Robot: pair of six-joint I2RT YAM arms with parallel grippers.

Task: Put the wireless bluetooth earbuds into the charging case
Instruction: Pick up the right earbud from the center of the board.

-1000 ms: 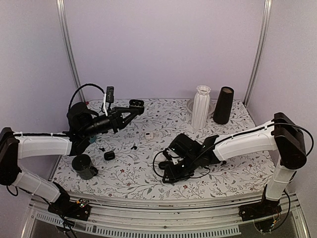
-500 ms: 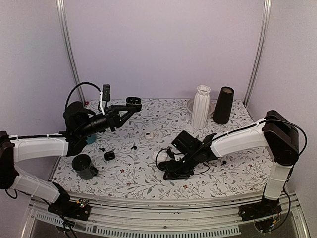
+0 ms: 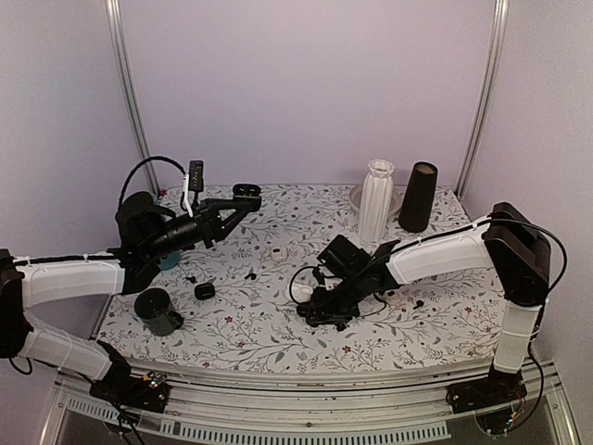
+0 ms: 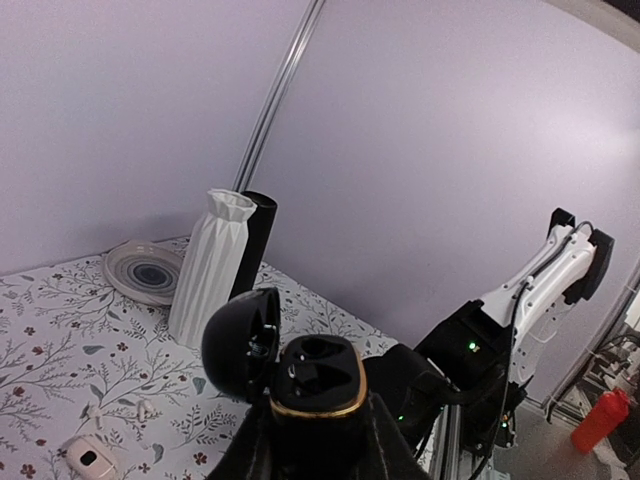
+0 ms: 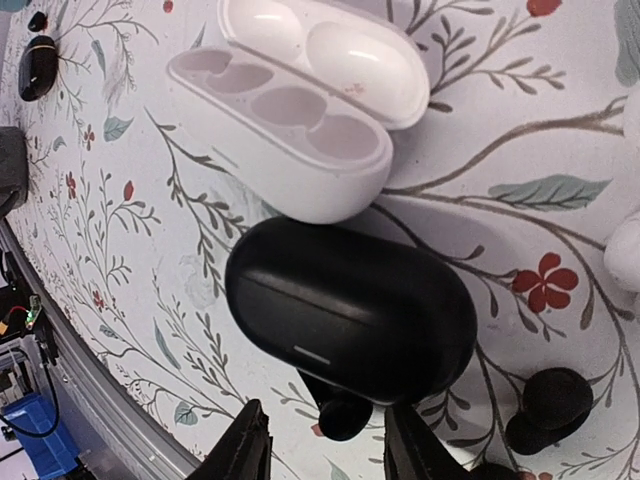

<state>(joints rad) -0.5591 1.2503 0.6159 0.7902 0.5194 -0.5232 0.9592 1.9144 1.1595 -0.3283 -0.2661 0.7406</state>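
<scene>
L gripper [image 3: 239, 197], raised well left of the white vase [image 3: 375, 199], is clamped on an open black charging case [image 4: 318, 385]. L wrist cam shows both sockets look empty; top cam can't. R gripper [image 3: 322, 304] sits low, front-left of the vase. R wrist cam only: fingers part-open either side of a black earbud [image 5: 345, 415], not touching it, w/ a closed black case [image 5: 350, 310] & an empty white case [image 5: 290, 110] beyond.

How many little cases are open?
2. A black case held up in the left fingers, and a white case on the table beside a shut black case. Others are too small to tell.
</scene>
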